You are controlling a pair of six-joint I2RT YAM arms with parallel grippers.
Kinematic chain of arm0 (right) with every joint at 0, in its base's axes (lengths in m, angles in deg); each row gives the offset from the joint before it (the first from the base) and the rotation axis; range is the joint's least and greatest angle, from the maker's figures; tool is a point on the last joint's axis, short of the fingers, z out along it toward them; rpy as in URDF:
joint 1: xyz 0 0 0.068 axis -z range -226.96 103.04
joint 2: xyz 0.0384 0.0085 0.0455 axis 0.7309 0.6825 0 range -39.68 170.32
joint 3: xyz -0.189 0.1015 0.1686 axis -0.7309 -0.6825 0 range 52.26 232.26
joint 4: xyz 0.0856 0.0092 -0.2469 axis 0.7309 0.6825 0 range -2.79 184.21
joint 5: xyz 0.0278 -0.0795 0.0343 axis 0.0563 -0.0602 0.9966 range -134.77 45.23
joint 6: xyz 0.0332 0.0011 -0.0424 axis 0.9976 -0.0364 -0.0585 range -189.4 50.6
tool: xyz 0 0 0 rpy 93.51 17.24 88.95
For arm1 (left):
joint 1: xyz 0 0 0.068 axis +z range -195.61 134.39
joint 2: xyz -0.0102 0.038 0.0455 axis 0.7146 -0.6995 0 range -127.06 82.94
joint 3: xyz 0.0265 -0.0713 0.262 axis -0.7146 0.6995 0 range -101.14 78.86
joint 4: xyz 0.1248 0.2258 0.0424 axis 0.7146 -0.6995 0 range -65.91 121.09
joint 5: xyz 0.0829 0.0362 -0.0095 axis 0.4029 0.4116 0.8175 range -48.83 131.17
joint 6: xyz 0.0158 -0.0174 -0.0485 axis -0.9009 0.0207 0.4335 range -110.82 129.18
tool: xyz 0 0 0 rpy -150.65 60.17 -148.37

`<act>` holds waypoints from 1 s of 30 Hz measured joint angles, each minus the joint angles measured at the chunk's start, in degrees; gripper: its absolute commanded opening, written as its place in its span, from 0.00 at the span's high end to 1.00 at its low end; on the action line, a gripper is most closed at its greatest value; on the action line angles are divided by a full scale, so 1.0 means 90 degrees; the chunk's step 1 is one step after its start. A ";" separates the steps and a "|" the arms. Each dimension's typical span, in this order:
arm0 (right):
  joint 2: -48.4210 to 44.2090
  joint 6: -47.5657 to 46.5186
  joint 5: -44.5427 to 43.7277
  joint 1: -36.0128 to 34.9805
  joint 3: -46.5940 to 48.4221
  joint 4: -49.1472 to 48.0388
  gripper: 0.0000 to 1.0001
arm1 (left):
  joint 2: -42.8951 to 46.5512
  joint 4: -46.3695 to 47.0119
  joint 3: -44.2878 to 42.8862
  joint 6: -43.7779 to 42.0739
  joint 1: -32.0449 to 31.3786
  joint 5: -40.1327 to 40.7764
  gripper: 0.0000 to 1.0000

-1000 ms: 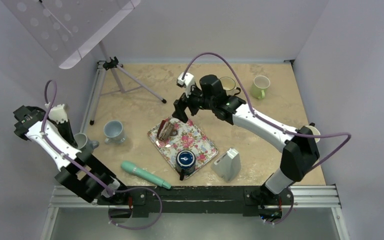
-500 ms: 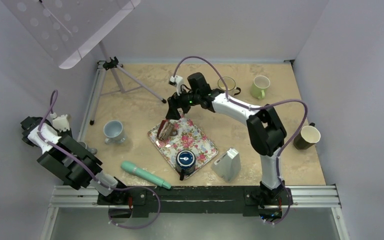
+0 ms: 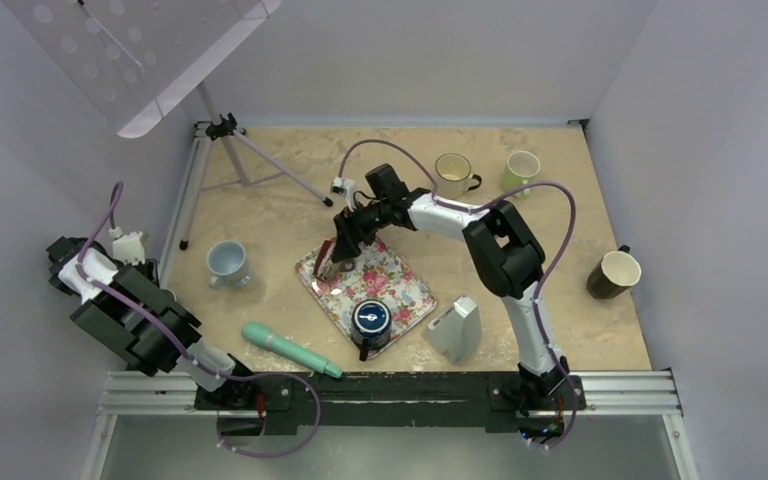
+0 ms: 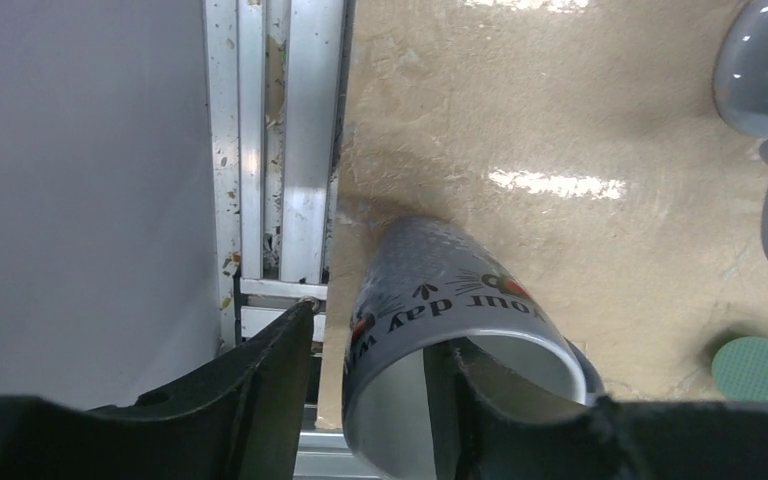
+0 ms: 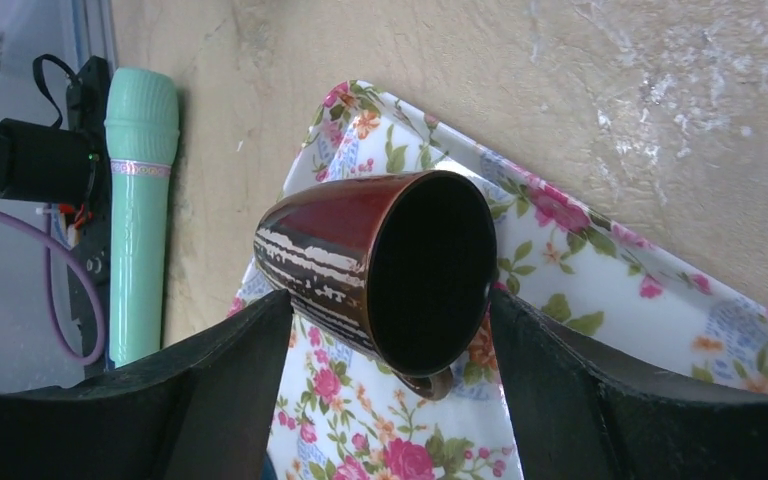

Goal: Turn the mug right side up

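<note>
Approach for a grasp is judged to be the step in hand. The brown mug (image 5: 360,260) is seen lying on its side on the floral tray (image 5: 610,300), at the tray's far-left corner in the overhead view. Its mouth is turned toward the right wrist camera and its handle is low against the tray. The right gripper (image 5: 388,310) is being closed, with one finger set just beside the mug's wall on either side; no squeeze is seen. For the next move, the body would need to be clamped and lifted clear of the tray. It would then be rolled until the mouth faces up and set down on its base, with care that the glazed wall is not let slip. The direction of the mouth and the handle are given only by the right wrist view; from overhead the mug is little more than a dark shape under the gripper. Only the overhead view shows a dark blue mug (image 3: 371,318) at the tray's near corner; whether that one is inverted cannot be told. Only the left wrist view shows a grey printed mug (image 4: 440,290), which is hidden beneath the arm from overhead. The left gripper (image 4: 372,335) is placed about its wall, but it is being opened, not clenched.
</note>
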 measured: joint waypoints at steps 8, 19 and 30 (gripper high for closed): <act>0.0384 0.0015 0.0981 0.0000 0.0163 -0.0032 0.76 | 0.0270 -0.0580 -0.0410 -0.0022 -0.0017 -0.0289 0.46; 0.0155 -0.0442 0.0930 -0.0032 0.0379 0.0527 1.00 | 0.0704 -0.1304 -0.1001 0.0041 -0.0301 -0.0712 0.46; -0.1035 -0.1593 -0.3946 0.0012 0.2786 0.2968 1.00 | 0.0726 -0.1773 -0.1161 0.0034 -0.0719 -0.0801 0.46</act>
